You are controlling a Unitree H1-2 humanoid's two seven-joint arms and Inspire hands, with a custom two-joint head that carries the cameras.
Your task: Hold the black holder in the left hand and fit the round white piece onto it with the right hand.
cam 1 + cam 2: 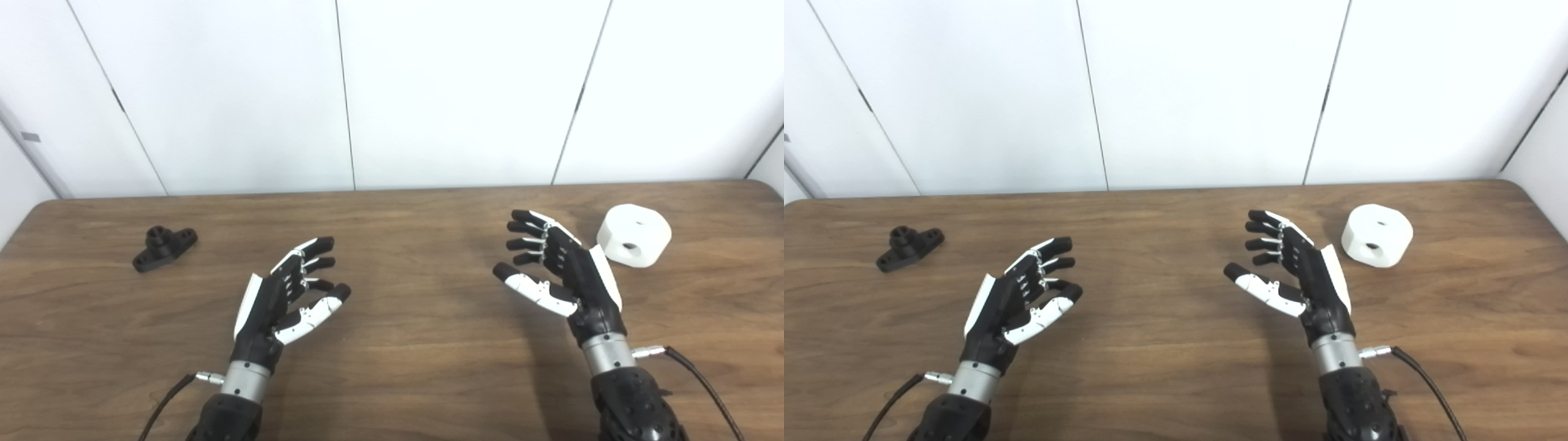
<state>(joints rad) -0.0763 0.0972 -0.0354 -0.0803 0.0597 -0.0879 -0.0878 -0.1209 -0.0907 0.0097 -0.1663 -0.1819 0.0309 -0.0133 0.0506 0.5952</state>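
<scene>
Cut off at the bottom edge: both forearms, so only wrists, cables and hands show. Hard to make out on the black holder [164,247]: small dark holes in its flat base, lost against the black; a short round post stands up from its middle. Lying near the tabletop's far left corner, well apart from the left hand [283,301]. Left hand open, palm turned inward, fingers apart and lightly curled, holding nothing, raised over the near left part of the tabletop [404,343]. Right hand [563,272] likewise open and empty, palm facing the left hand, fingers spread, thumb jutting toward the middle. Round white piece [634,235] resting near the far right corner, just beside the right hand's back, apart from it; 1 hole on its top face, 1 on its side wall facing the camera. Seen more fully in the right eye view: the tabletop's right edge and rounded far right corner, plus a side wall beyond it. Seen whole only in the left eye view: the rounded far left corner and a small grey tag on the left wall. Dark wood-grain tabletop, soft shadows under both hands. Behind, white wall panels [1206,92] split by thin dark seams.
</scene>
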